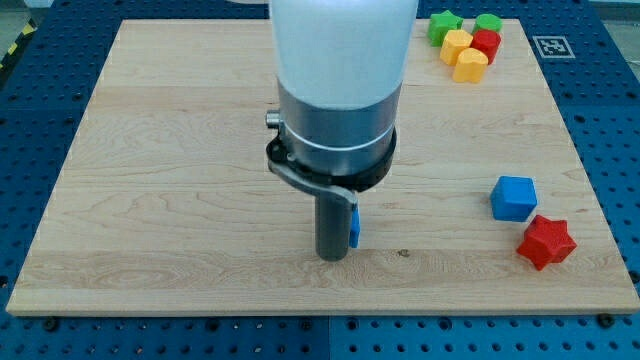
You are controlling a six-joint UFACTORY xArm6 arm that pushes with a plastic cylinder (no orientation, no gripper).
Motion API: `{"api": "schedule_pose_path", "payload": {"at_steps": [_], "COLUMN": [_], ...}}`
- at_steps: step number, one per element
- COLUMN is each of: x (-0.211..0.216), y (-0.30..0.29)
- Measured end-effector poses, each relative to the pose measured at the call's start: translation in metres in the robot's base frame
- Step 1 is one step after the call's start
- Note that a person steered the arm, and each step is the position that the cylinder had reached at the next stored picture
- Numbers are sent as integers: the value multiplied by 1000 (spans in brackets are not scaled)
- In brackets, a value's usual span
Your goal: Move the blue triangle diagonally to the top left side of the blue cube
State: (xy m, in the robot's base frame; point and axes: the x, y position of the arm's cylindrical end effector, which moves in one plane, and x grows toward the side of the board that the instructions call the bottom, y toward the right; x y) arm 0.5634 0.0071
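My tip seemingly touches a mostly hidden blue block; shape unclear.

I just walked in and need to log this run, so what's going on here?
My arm hangs over the wooden board, and the rod shows below its body, so my tip is in view. A sliver of the blue triangle peeks out at the arm's right edge. The blue cube sits well to the view's right, with a red star just below it. The triangle is not yet beside the cube.

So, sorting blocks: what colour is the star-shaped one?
Red star block, clearest in the camera view.
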Motion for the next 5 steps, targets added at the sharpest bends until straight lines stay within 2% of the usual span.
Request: {"api": "schedule_pose_path", "payload": {"at_steps": [2,5], "x": [-40,-97], "y": [8,61]}}
